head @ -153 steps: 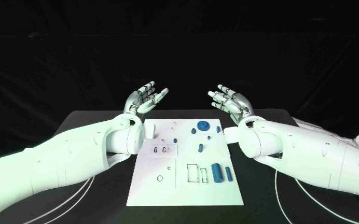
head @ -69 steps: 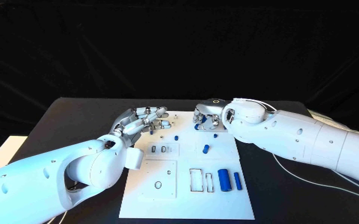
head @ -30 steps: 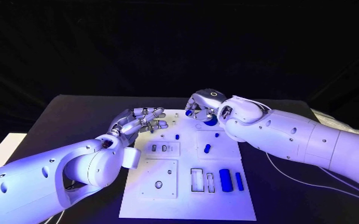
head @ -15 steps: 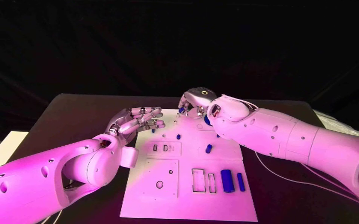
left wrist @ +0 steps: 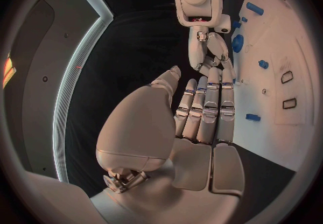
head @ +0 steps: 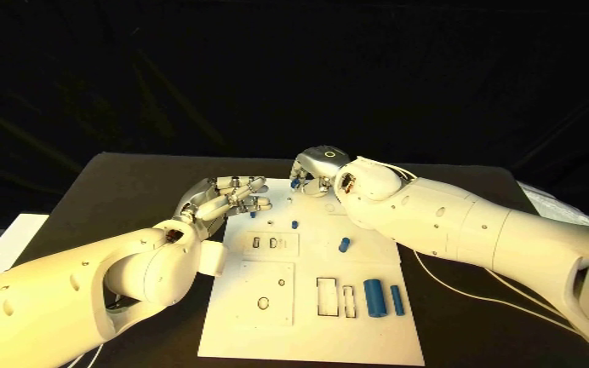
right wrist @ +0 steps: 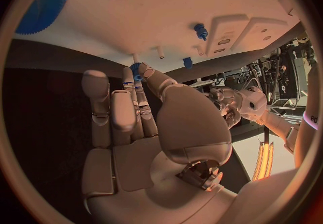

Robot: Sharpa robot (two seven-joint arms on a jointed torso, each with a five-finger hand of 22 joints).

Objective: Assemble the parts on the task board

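So the black table [head: 135,189] took up the lower half of the head view, with the white task board [head: 313,317] lying in the middle of it and running down toward the bottom centre of the frame.

The right arm [head: 466,223] came in from the right edge and reached across to the board's upper end. The right hand [head: 313,172] sat just above centre, curled downward over the top edge of the board. In the right wrist view its fingers [right wrist: 131,100] were bent and partly apart, with the thumb tucked close, and a small blue part [right wrist: 137,69] sat right at the fingertips. Looked pinched to me, though honestly I couldn't tell how firm the hold was.

The left hand [head: 227,199] was left of centre, over the board's upper left edge, fingers half curled side by side. In the left wrist view they lay straight and together with nothing between them.

Loose parts on the board: a fat blue cylinder [head: 373,298] and a thinner blue pin [head: 397,299] at lower right, a short blue peg [head: 344,244] mid-board, and a toothed blue gear [right wrist: 43,3] showing in the right wrist view.
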